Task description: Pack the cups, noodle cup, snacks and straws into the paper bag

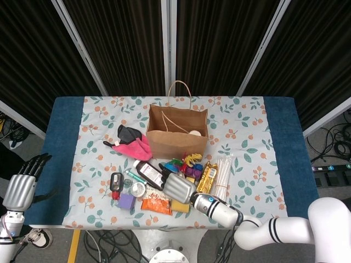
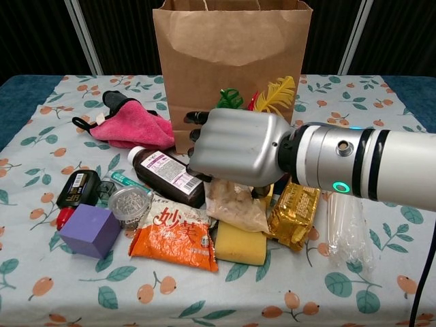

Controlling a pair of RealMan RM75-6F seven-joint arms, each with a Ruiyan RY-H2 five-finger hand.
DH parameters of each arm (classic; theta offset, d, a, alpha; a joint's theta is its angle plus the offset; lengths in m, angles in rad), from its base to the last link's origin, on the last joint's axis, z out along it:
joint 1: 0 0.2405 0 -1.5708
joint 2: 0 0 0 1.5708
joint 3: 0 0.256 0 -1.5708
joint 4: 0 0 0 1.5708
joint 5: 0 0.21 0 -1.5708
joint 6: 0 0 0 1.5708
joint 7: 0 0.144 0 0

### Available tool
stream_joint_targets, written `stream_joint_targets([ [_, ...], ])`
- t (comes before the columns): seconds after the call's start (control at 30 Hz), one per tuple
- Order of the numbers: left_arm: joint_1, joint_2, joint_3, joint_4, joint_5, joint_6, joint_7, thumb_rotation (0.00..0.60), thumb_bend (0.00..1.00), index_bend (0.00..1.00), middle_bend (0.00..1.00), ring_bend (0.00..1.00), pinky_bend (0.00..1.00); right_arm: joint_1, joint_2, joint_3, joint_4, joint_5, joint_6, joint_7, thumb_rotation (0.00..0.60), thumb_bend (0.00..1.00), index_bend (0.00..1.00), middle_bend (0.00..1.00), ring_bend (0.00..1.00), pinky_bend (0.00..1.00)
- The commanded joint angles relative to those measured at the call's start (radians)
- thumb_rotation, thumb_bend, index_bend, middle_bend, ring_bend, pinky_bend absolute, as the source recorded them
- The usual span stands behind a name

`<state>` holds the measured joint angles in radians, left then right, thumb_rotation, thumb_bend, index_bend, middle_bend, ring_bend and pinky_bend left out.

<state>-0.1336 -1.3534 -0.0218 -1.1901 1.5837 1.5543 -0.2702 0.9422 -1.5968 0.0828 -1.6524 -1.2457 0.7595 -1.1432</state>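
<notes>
Far left, off the table edge, the left hand (image 1: 20,186) hangs with fingers straight and apart, grasping nothing. Left of the right hand's fingertips lie a black bottle with a red cap (image 2: 76,190), a purple cube (image 2: 89,230) and a dark brown bottle with a white label (image 2: 167,176), its print too small to read. Below the fingers sits an orange snack packet (image 2: 177,234) printed 妙芙. The silver right hand (image 2: 235,148) hovers over a clear bag of pale biscuits (image 2: 235,204); whether the fingers have closed on it I cannot tell. Behind them stands the brown paper bag (image 2: 231,41), something pale already inside. Right of the hand, a gold snack wrapper (image 2: 294,212) and clear bundled straws (image 2: 347,225) are still unpacked; most of the job looks left.
</notes>
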Motion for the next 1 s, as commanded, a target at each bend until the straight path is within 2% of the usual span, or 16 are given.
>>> stream_joint_targets([
  [0.03,0.0,0.0,0.0,0.002,-0.001,-0.001,-0.002,0.6,0.1,0.18,0.22,0.15,0.21,0.003,-0.011,-0.01,0.011,-0.018,0.029,0.014,0.6,0.09,0.68,0.52,0.4,0.02],
  [0.17,0.0,0.0,0.0,0.002,0.0,-0.001,-0.004,0.6,0.1,0.18,0.22,0.15,0.21,0.002,-0.011,-0.015,0.016,-0.043,0.061,0.038,0.6,0.13,0.76,0.59,0.46,0.05],
  [0.3,0.001,0.001,0.001,-0.001,0.002,0.003,-0.003,0.6,0.1,0.18,0.22,0.15,0.21,0.004,0.005,-0.004,-0.005,-0.077,0.096,0.066,0.6,0.14,0.78,0.6,0.48,0.06],
  [0.47,0.0,0.006,0.002,-0.014,0.008,0.007,0.005,0.6,0.1,0.18,0.22,0.15,0.21,0.002,0.045,0.038,-0.085,-0.143,0.177,0.103,0.6,0.14,0.79,0.6,0.48,0.06],
  [0.63,-0.001,0.009,0.005,-0.029,0.016,0.009,0.017,0.6,0.1,0.18,0.22,0.15,0.21,-0.011,0.093,0.104,-0.185,-0.211,0.28,0.15,0.6,0.14,0.79,0.6,0.48,0.06],
  [0.77,-0.002,0.015,0.01,-0.041,0.025,0.011,0.031,0.6,0.1,0.18,0.22,0.15,0.21,-0.024,0.137,0.178,-0.24,-0.258,0.372,0.197,0.6,0.15,0.79,0.6,0.48,0.06],
  [0.87,-0.004,0.02,0.012,-0.053,0.033,0.014,0.043,0.6,0.1,0.18,0.22,0.15,0.21,-0.037,0.145,0.23,-0.242,-0.296,0.453,0.244,0.6,0.15,0.79,0.6,0.48,0.07],
  [1.0,-0.007,0.026,0.013,-0.07,0.038,0.013,0.057,0.6,0.1,0.18,0.22,0.15,0.21,-0.055,0.121,0.291,-0.192,-0.327,0.565,0.337,0.6,0.16,0.78,0.6,0.47,0.09],
])
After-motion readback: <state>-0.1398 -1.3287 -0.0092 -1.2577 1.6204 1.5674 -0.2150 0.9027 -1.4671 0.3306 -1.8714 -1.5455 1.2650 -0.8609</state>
